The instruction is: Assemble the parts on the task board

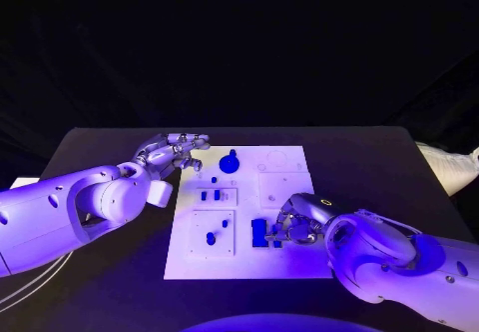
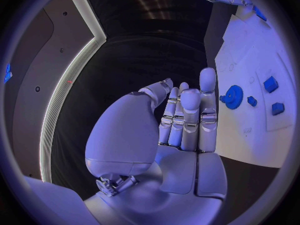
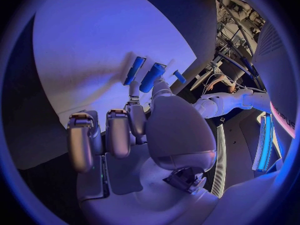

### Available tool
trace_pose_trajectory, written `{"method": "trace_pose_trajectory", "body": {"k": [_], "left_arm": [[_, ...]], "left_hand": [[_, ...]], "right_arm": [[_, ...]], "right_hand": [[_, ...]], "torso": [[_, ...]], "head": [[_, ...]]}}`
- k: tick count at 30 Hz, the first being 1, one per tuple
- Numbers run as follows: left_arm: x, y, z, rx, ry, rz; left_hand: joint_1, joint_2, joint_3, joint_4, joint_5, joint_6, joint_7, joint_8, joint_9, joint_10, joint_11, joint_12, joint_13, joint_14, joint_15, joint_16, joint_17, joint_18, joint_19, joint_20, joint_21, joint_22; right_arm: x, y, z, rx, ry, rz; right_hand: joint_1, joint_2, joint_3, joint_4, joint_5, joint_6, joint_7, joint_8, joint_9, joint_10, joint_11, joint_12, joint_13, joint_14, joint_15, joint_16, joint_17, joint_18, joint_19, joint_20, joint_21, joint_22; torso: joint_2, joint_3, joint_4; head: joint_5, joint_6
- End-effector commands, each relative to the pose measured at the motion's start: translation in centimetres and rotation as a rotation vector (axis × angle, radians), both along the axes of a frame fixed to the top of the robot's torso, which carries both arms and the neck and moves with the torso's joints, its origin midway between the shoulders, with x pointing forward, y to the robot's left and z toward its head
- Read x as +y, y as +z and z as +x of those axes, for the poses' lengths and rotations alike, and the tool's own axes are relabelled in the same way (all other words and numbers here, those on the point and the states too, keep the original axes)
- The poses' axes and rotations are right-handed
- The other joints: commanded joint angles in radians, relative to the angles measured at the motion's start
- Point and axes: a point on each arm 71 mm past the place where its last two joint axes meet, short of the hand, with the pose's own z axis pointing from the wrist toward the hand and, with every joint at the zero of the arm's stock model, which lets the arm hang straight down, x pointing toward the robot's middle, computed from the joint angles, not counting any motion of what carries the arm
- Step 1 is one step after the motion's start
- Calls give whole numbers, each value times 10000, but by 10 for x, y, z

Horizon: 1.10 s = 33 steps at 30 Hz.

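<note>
Bare dark surface (image 1: 120, 290) lay open at lower left and upper right of the frame. The right robot hand (image 1: 297, 223) blocked the task board's (image 1: 279, 266) lower-right edge, beside upright blue parts (image 1: 259, 232).

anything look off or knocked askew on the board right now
Nothing stands out. The blue parts sit upright or flat on the white board, the gear near the left hand, the blocks at the right hand.

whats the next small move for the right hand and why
Probably open the fingers and draw the hand back a little. The right hand is above the blue parts on the task board with its fingers shut, while the left hand is open off the board's edge.
</note>
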Motion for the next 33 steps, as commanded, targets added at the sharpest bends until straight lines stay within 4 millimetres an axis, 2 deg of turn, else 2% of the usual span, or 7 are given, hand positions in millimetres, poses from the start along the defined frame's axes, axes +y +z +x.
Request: {"method": "trace_pose_trajectory", "body": {"k": [1, 11, 14, 17, 21, 26, 33], "left_arm": [[-2, -2, -1, -21, -187, -62], [-1, -17, -1, 306, 44, -151], [0, -21, 3, 330, 379, -212], [2, -26, 9, 322, 855, -320], [4, -33, 18, 282, 1379, -358], [2, -42, 25, 130, 1823, -319], [-6, -52, 33, -180, 2203, -71]], "left_hand": [[-57, 79, -45, -5, -38, -43, -23, 33, -9, -56, -6, 47, 5, -73, 18, -65, -12, 165, -58, -20, -23, -11], [-50, 100, -68, -18, -49, -46, -26, 41, -9, -67, -8, 71, 4, -84, 17, -66, -36, 170, -61, -19, -63, -35], [-57, 96, -80, -17, -52, -48, -24, 42, -9, -71, -6, 74, 3, -102, 18, -89, -83, 177, -74, -19, -118, -54], [-83, 59, -145, -29, -54, -99, -18, 26, -18, -170, 14, 61, -15, -274, 39, -265, -383, 172, -125, -8, -177, -90], [-162, 35, -370, -12, -42, -277, -19, -21, -32, -464, 124, 39, -68, -2217, 190, -2314, -2107, 132, -1441, 134, -1160, -659], [-175, 134, -507, 141, -82, -476, 54, -158, -31, -684, 423, -306, -104, -3707, 913, -6146, -4003, -74, -4352, 764, -2829, -2702], [30, 352, -961, 65, -73, -552, 55, -454, -45, -830, 633, -940, -109, -3547, 1343, -8801, -5378, 225, -5730, 1526, -2792, -5363]], "right_arm": [[-2, 4, 3, 304, -281, 1790], [-31, 5, 46, 937, -1340, 5881], [-43, 1, 65, 1202, -1761, 7006], [-55, -4, 86, 1327, -2216, 8255], [-68, -11, 113, 1272, -2798, 9716], [-74, -15, 136, 994, -2931, 10637], [-71, -18, 154, 802, -2670, 11094]], "right_hand": [[-120, -50, -154, 110, -98, -196, 44, -112, -33, -211, 111, -622, -596, 575, 105, -198, 213, 54, 586, 84, -235, 2096], [1408, 655, -32, -419, 197, -1398, 609, -1011, -484, -1579, 571, -4020, -2498, 188, 474, -1557, -1293, 427, -336, 411, -1513, 1005], [2157, 987, 186, -750, 215, -1607, 744, -1277, -671, -2662, 676, -6603, -4102, -619, 579, -3864, -3674, 872, -1526, 501, -3262, -443], [2796, 1178, 336, -845, 149, -1730, 938, -1560, -920, -3183, 944, -8512, -5893, -1945, 824, -7229, -6422, 1606, -3949, 700, -7149, -3497], [3436, 1182, 482, -757, 91, -1790, 1208, -1823, -1365, -3353, 1417, -10488, -8432, -3321, 1418, -10166, -8102, 1632, -5164, 1194, -9725, -5322], [3662, 1123, 521, -720, 45, -2023, 1350, -1809, -2097, -3636, 1655, -10780, -10814, -3962, 2031, -12455, -9880, 1722, -5463, 1746, -11903, -7125], [3472, 1225, 565, -1115, 66, -1922, 1369, -1806, -2943, -3583, 1745, -10818, -12654, -3211, 2022, -13406, -11326, 1714, -4488, 1887, -13479, -8895]], "torso": [[-89, -34, -45], [-454, -175, -162], [-587, -231, -183], [-775, -287, -195], [-931, -285, -194], [-1090, -247, -153], [-1241, -177, -114]], "head": [[10, 26], [10, 254], [-17, 472], [-37, 648], [-92, 901], [-118, 1100], [-99, 1335]]}}
